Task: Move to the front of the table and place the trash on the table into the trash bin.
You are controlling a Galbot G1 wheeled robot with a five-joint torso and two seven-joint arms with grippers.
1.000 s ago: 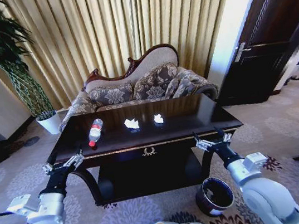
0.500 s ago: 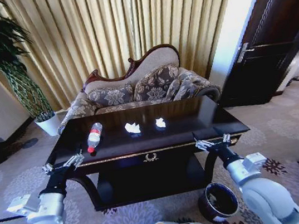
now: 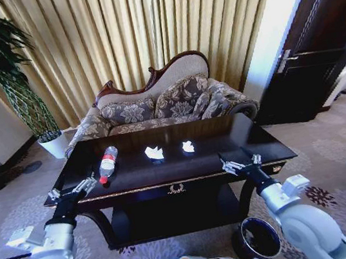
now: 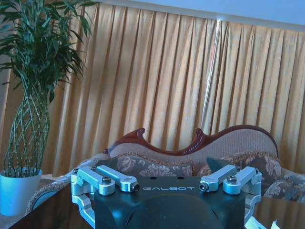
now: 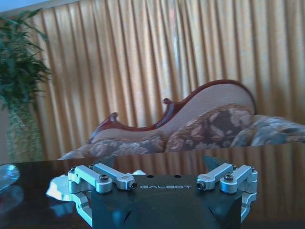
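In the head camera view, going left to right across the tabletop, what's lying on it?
Plastic bottle → left paper wad → right paper wad, all on the table.

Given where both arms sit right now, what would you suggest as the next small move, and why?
Probably reach the right pincer forward toward the right paper wad. Both pincers hover open and empty at the front edge of the dark glossy wooden table, the right pincer too, and that wad lies nearest the right one, ahead of the other crumpled white paper wad and the bottle.
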